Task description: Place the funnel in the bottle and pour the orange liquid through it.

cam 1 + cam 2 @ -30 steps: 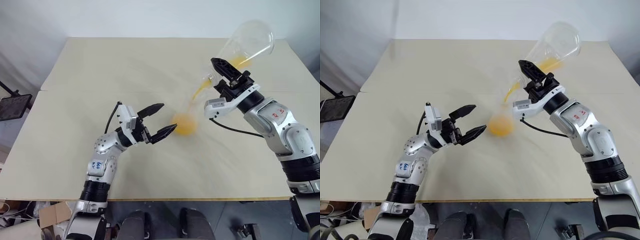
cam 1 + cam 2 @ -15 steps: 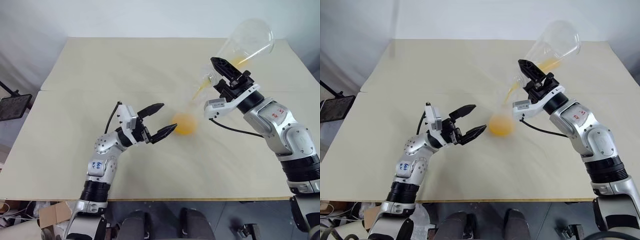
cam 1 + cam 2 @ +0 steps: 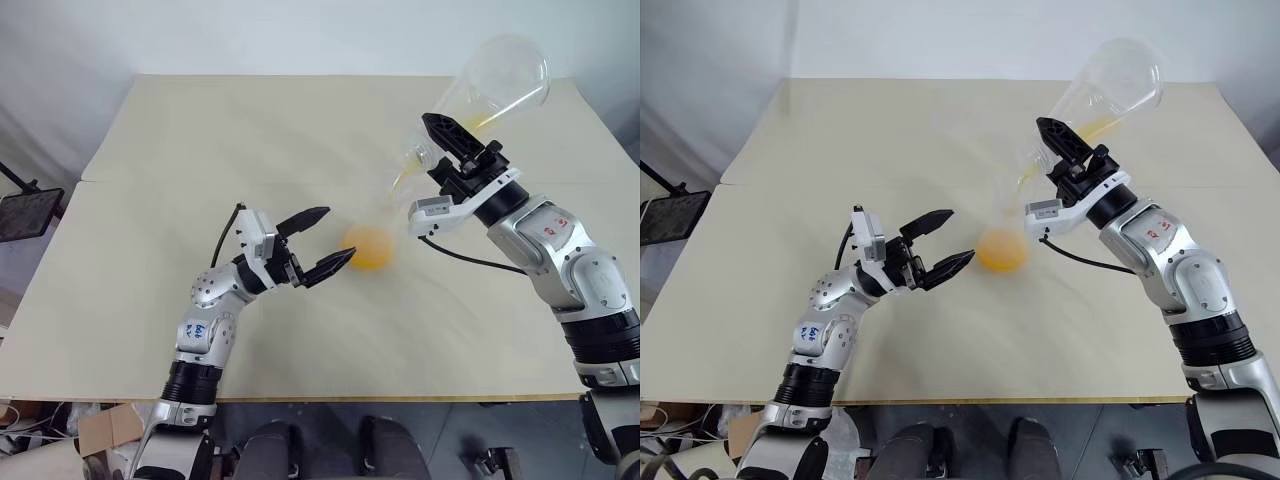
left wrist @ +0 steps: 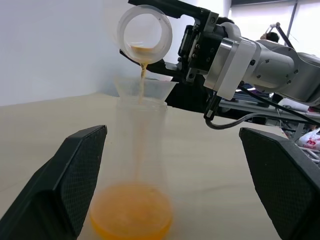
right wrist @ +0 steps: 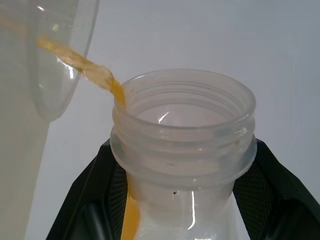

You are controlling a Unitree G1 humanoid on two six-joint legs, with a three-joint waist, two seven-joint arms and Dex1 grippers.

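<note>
Pouring with my right gripper [image 3: 452, 152] clamped on the tilted flask [image 3: 500, 75], I aim the thin orange liquid [image 4: 142, 82] at the centre of the funnel [image 4: 145, 88] atop the bottle [image 4: 140, 150] standing between my arms, left gripper [image 3: 327, 238] spread wide beside it, ready to steady.

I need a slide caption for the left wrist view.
Orange liquid streams through the funnel into the bottle.

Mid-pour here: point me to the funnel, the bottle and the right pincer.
funnel [image 4: 145, 89], left wrist view, on its flared cone wall.
bottle [image 4: 134, 150], left wrist view, on its frosted side wall below the neck.
right pincer [image 3: 452, 147], left eye view, midway between its black fingertips.
</note>
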